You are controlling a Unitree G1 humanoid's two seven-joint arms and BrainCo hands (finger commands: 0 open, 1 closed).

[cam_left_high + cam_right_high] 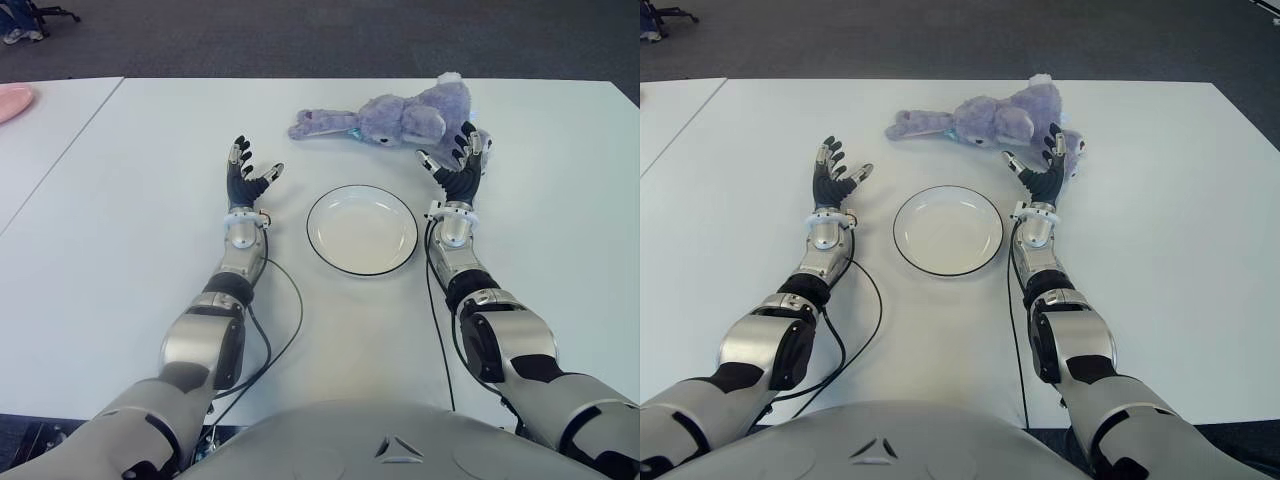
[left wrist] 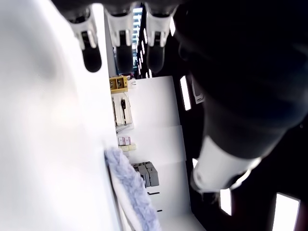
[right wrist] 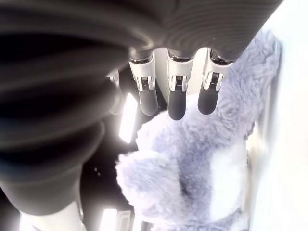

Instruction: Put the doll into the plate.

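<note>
A purple plush rabbit doll (image 1: 400, 115) lies on its side on the white table (image 1: 120, 250), beyond a white plate (image 1: 362, 229) with a dark rim. My right hand (image 1: 455, 160) is just right of the plate, its fingers (image 3: 175, 98) spread and reaching the doll's near end (image 3: 202, 159); nothing is grasped. My left hand (image 1: 245, 175) shows left of the plate, palm inward, fingers (image 2: 91, 57) spread and holding nothing. The plate holds nothing.
A second white table (image 1: 40, 130) adjoins on the left, with a pink object (image 1: 12, 100) at its far corner. Dark carpet (image 1: 300, 35) lies beyond the tables. Cables (image 1: 285, 320) trail from both forearms over the near tabletop.
</note>
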